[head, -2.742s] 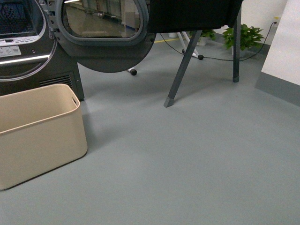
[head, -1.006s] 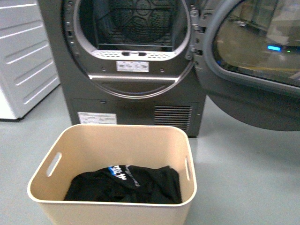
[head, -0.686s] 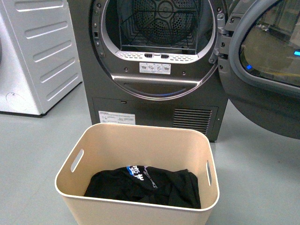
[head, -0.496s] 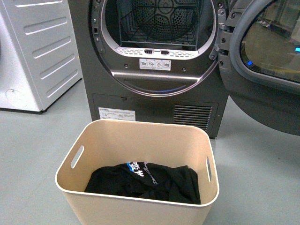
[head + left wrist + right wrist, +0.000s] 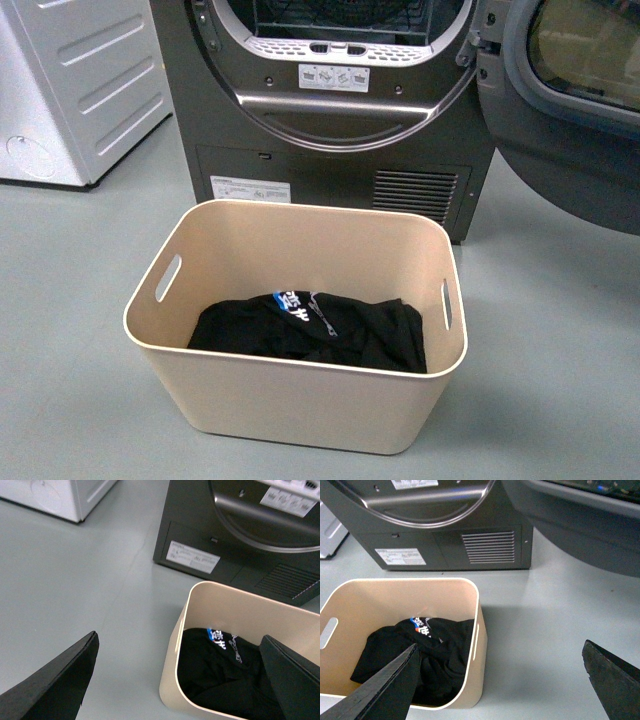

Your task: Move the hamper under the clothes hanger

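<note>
The hamper (image 5: 300,410) stands upright on the grey floor (image 5: 560,330), just in front of the dark dryer (image 5: 330,170), whose door (image 5: 575,120) hangs open to the robot's right. A white appliance (image 5: 70,90) sits further left. A black garment (image 5: 310,335) with a blue and white print lies crumpled in the bottom and fills only a small part of the tub. The clothes hanger shows in none of the views, so the hamper is plainly not under it yet.

The tub looks stiff and light, and the soft load should add little weight. Its smooth walls taper downwards, so a squeeze on the sides would likely slip. The better hold is at the short sides, at the left slot handle (image 5: 167,278) and the right slot handle (image 5: 446,303), or pinching the rim above them.

The left gripper (image 5: 178,637) is spread wide and empty over the left short side. The right gripper (image 5: 501,646) is likewise spread and empty over the right one. How high they hang above the rim is hard to judge, probably clear of it
</note>
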### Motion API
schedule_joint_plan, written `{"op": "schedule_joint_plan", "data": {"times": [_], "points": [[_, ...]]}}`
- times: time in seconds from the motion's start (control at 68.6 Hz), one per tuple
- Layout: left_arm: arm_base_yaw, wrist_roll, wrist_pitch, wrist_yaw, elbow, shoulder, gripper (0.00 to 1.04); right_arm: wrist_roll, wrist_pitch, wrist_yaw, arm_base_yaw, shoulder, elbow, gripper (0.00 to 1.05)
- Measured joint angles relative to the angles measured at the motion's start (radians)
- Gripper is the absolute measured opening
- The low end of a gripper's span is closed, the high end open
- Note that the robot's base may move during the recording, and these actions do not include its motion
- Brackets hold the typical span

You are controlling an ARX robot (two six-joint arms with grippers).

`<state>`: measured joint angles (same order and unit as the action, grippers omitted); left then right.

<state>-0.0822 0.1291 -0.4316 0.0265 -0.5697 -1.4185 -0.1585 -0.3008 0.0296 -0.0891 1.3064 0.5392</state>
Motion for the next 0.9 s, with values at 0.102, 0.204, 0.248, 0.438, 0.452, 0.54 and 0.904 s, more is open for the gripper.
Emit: {"op": "schedule_joint_plan", "data": {"times": [0.102,0.204,0.248,0.438,0.452,0.54,0.904], "points": [[0.045,-0.016,0.028,0.004,-0.148,-0.205,0.98,-0.008,0.033,-0.013,-0.020,0.178,0.141,0.97],[0.085,-0.036,0.073,-0.001,-0.264,-0.333,0.98,-0.014,0.086,-0.022,-0.028,0.320,0.262,0.97],[0.103,-0.046,0.103,-0.006,-0.314,-0.384,0.98,-0.013,0.111,-0.033,-0.031,0.387,0.314,0.97],[0.145,-0.090,0.182,-0.055,-0.467,-0.564,0.98,0.048,0.175,-0.087,-0.042,0.618,0.483,0.97],[0.145,-0.091,0.185,-0.056,-0.472,-0.571,0.98,0.050,0.176,-0.089,-0.042,0.625,0.489,0.97],[0.143,-0.097,0.198,-0.058,-0.513,-0.622,0.98,0.068,0.188,-0.101,-0.045,0.681,0.534,0.97],[0.138,-0.096,0.202,-0.033,-0.580,-0.747,0.98,0.083,0.217,-0.122,-0.065,0.860,0.665,0.97]]}}
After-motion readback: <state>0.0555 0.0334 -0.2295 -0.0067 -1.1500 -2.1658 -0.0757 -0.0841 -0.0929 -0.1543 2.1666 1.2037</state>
